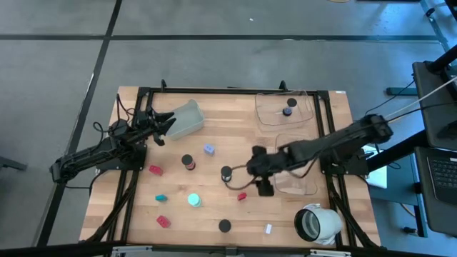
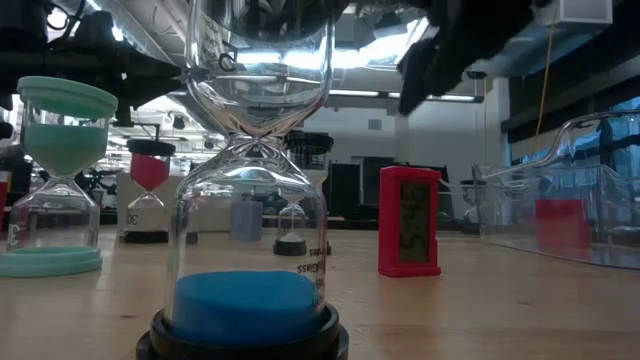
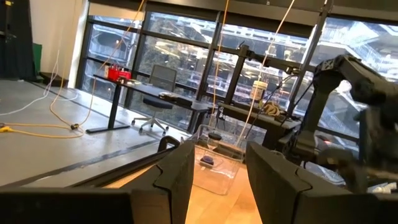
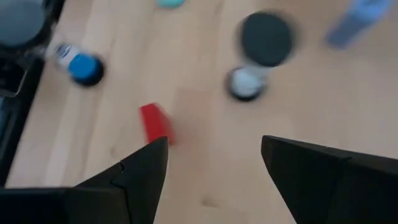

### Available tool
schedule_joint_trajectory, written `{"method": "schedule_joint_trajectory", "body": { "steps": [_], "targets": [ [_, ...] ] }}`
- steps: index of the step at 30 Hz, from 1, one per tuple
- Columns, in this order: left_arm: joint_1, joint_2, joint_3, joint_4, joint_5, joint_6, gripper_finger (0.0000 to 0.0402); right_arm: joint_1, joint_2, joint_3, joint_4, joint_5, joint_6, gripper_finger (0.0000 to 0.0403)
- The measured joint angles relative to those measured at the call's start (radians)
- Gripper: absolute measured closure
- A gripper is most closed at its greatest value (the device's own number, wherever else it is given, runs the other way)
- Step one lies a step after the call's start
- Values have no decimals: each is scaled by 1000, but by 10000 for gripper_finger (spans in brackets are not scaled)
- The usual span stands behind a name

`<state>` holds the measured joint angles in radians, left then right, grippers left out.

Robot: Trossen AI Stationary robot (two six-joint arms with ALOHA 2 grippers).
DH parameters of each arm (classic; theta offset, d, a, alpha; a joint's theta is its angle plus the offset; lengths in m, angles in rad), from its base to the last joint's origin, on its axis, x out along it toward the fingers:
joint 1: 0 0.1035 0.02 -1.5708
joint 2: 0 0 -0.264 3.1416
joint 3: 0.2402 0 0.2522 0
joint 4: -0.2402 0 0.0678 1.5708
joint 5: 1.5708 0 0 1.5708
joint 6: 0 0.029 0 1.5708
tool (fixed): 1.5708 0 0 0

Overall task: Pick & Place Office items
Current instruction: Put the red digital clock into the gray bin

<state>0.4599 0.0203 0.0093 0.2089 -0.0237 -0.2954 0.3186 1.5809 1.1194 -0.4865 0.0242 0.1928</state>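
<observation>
Even daylight; blurred right wrist view.

A grey tray [image 1: 187,118], two clear trays [image 1: 285,114] and, seemingly, a white hollow cylinder [image 1: 318,223] sit on the table [image 1: 214,178].

In the low view, a blue-sand hourglass [image 2: 252,180] is filling the foreground, its top bulb and base being cut off by the picture's edges. Behind it, a small dark hourglass [image 2: 291,228] is showing only partly. In the right wrist view, a black-capped item [image 4: 258,53] and a lavender piece [image 4: 359,20] are appearing blurred.
</observation>
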Motion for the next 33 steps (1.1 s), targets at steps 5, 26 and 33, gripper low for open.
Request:
{"method": "schedule_joint_trajectory", "body": {
  "steps": [5,26,33],
  "targets": [
    [0,0,0,0,40,-6,260,32,105,-1,87,-100,8,139],
    [0,0,0,-62,114,-10,260,70,247,-1,249,-118,61,147],
    [0,0,0,-57,115,-32,260,70,247,-1,254,-118,61,214]
  ]
}}
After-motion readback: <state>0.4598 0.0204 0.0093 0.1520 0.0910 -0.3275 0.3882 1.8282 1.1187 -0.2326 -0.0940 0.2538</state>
